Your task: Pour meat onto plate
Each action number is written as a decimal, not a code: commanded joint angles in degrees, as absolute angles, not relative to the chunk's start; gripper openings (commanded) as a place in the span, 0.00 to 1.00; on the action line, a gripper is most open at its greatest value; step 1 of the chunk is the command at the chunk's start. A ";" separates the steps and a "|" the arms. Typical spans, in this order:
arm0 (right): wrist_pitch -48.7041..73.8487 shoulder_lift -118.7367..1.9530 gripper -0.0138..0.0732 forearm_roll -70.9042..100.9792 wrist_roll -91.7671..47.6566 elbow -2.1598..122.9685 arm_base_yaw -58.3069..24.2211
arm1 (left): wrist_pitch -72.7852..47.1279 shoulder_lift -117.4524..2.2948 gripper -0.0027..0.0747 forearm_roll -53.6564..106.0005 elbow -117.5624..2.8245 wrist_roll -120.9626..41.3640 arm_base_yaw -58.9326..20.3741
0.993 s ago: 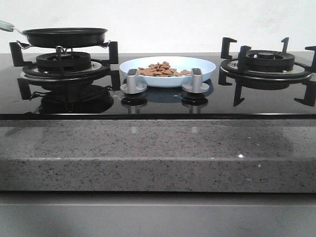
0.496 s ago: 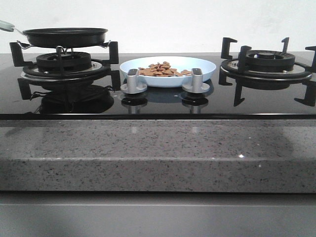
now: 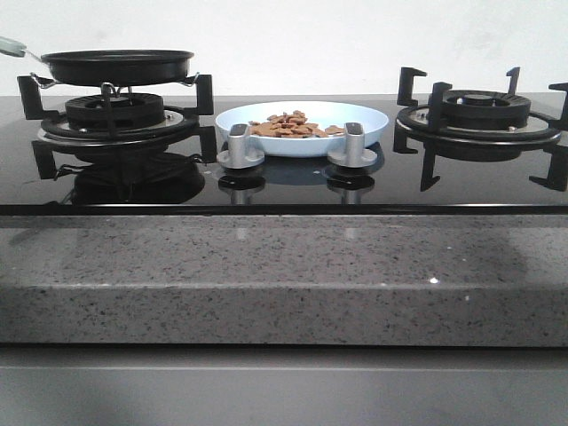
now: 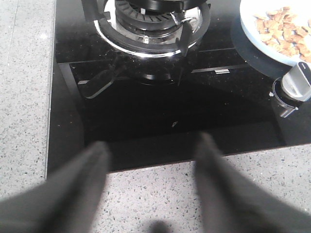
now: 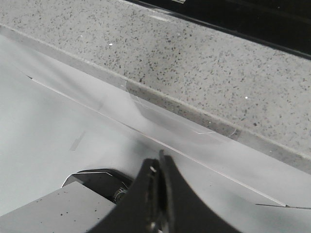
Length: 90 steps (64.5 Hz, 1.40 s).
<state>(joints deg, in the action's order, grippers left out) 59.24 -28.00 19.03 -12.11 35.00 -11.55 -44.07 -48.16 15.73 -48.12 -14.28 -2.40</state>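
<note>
Meat (image 3: 293, 125) already lay in a loose pile on the plate (image 3: 373, 120), which sat on the black glass hob between the two burners, just behind the two silver knobs (image 3: 240, 146). Left of the plate, the black frying pan (image 3: 117, 64) rested level on the left burner's grate (image 3: 115, 111) and looked empty from this low angle, so the pour seemed done, with only the arms' retreat left.

Nothing was held. The left gripper (image 4: 150, 194) hung with its fingers half open over the hob's front edge, short of the pan's burner. The right gripper (image 5: 159, 194) had its fingers pressed together on nothing, low beside the speckled stone counter (image 5: 233, 63), well apart from the plate. The counter's front lip stood close to that arm; the glass in front of the knobs lay free.
</note>
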 commanded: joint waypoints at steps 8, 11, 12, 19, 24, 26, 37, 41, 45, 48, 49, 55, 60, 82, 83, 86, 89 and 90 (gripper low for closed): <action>56.33 -28.13 0.08 20.35 -12.41 36.20 -11.44 | -40.22 -47.67 0.09 17.18 -49.62 -13.83 -2.82; 56.33 -28.13 0.08 20.35 -12.41 36.20 -11.44 | -40.22 -47.67 0.04 17.18 -49.62 -13.83 -2.82; 56.33 -28.13 0.08 20.35 -12.41 36.20 -11.44 | -40.22 -47.67 0.01 17.18 -49.62 -13.83 -2.82; 56.33 -28.13 0.08 20.35 -12.41 36.20 -11.44 | -40.22 -47.67 0.01 17.18 -49.62 -13.83 -2.82; 56.33 -28.13 0.08 20.35 -12.41 36.20 -11.44 | -40.22 -47.67 0.01 17.18 -49.62 -13.83 -2.82; 56.33 -28.13 0.08 20.35 -12.41 36.20 -11.44 | -40.22 -47.67 0.01 17.18 -49.62 -13.83 -2.82; 56.33 -28.13 0.08 20.35 -12.41 36.20 -11.44 | -39.99 -47.67 0.01 17.21 -49.46 -13.83 -2.97; 56.42 -28.13 0.08 20.35 -12.41 36.20 -11.44 | -39.60 -45.91 0.01 16.29 -49.16 -14.83 -2.95; 56.49 -28.13 0.08 20.35 -12.41 36.20 -11.44 | -37.13 -42.66 0.01 14.52 -47.89 -16.26 -2.83; 56.49 -28.13 0.08 20.35 -12.41 36.20 -11.44 | -36.52 -39.77 0.01 14.36 -46.64 -16.26 -2.83; 56.49 -28.13 0.08 20.35 -12.41 36.20 -11.44 | -36.20 -38.74 0.01 14.29 -46.17 -16.26 -2.83; 56.49 -28.13 0.08 20.35 -12.41 36.20 -11.44 | -33.11 -31.05 0.01 13.68 -41.96 -16.26 -2.83; 56.49 -28.13 0.08 20.35 -12.41 36.20 -11.44 | -31.43 -25.44 0.01 12.88 -38.07 -16.26 -2.83; 56.49 -28.13 0.08 20.35 -12.41 36.20 -11.44 | -18.67 -11.93 0.01 10.21 -20.94 -10.78 -2.83; 56.49 -28.13 0.08 20.35 -12.41 36.20 -11.44 | -18.04 -11.07 0.01 9.04 -19.98 -9.13 -2.83; 56.49 -28.13 0.08 20.35 -12.41 36.20 -11.44 | -17.23 -9.44 0.01 5.00 -18.15 -2.89 -2.83; 56.49 -28.13 0.08 20.35 -12.41 36.20 -11.44 | -16.50 -7.73 0.01 1.71 -16.04 1.37 -2.83; 56.49 -28.13 0.08 20.35 -12.41 36.20 -11.44 | -16.22 -7.28 0.01 1.33 -15.46 1.88 -2.83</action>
<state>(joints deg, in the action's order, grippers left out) 59.24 -27.91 19.03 -12.11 35.00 -11.55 -23.06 -8.87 5.49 -16.64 -4.99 -2.40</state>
